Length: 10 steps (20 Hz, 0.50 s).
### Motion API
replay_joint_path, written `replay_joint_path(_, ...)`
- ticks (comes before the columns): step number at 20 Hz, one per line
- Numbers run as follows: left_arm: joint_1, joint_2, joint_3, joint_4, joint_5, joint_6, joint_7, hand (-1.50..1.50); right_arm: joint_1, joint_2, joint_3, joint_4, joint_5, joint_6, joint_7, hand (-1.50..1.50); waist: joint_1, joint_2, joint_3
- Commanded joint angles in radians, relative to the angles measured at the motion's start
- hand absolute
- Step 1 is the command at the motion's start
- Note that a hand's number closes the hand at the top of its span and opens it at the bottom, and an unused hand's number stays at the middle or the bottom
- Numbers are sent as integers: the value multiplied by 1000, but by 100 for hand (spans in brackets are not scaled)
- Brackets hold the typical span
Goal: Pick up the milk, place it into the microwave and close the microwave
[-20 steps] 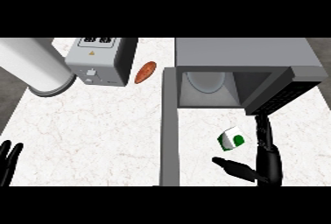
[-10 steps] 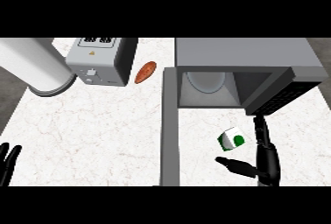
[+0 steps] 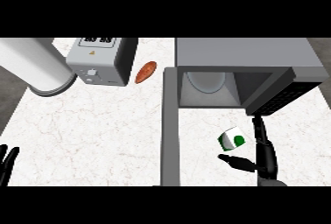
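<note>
- Presently: small white-and-green milk carton (image 3: pixel 231 139), boxy, smooth-faced, tilted; lies on the pale veined marble counter (image 3: pixel 103 127) in front of the grey microwave (image 3: pixel 245 65), whose cavity stands open with its door (image 3: pixel 169 127) swung out to the view's left.
- Right hand (image 3: pixel 262 151), black: open, fingers straight beside the carton's right, thumb below it; holds nothing, contact uncertain.
- Key relation: carton just left of the right hand, between fingers and thumb; far nearer than the left.
- Left hand (image 3: pixel 6 162): resting open at lower left edge.
- Also: boxy metal toaster (image 3: pixel 100 59); reddish oval sweet potato (image 3: pixel 146 72); white cylinder (image 3: pixel 32 65).
</note>
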Motion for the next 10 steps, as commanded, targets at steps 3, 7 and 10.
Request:
replay_joint_path(3, 66, 9, 62, -29, 75, -62, -7, -150, -92, -25, -52, 212, -23, 92, -86, -150, 4, 0, 0)
replay_joint_path(7, -7, -4, -11, 100, -59, -19, -90, -150, -87, -34, -34, 206, -26, 171, -86, -150, -2, 0, 0)
replay_joint_path(10, 61, -5, -18, -40, 9, -12, 3, -150, -151, 38, -77, 410, -28, 115, -207, -150, 7, 1, 1)
